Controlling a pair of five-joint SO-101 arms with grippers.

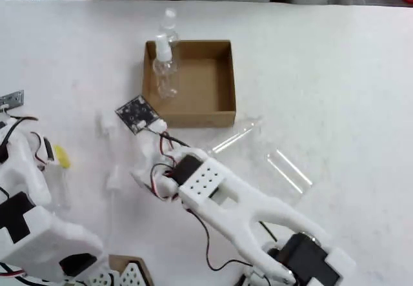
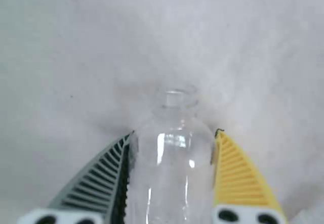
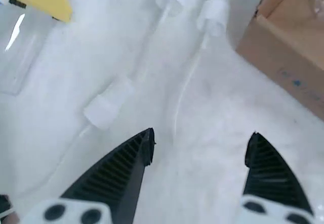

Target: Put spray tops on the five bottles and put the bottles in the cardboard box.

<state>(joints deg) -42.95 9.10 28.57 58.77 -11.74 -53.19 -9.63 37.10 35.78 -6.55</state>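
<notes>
Capless clear bottle [image 2: 169, 183] inside the left tool [image 2: 173, 134]

White table [image 1: 335, 60] — cardboard box [image 1: 193, 119], loose spray tops [image 3: 107, 106], clear bottles [image 1: 289, 172] lying flat.

White table [image 1: 335, 73], grey circuit board [image 1: 11, 98]

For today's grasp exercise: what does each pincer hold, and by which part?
Left pincer grips an uncapped clear bottle by its body; right pincer holds nothing.
</notes>
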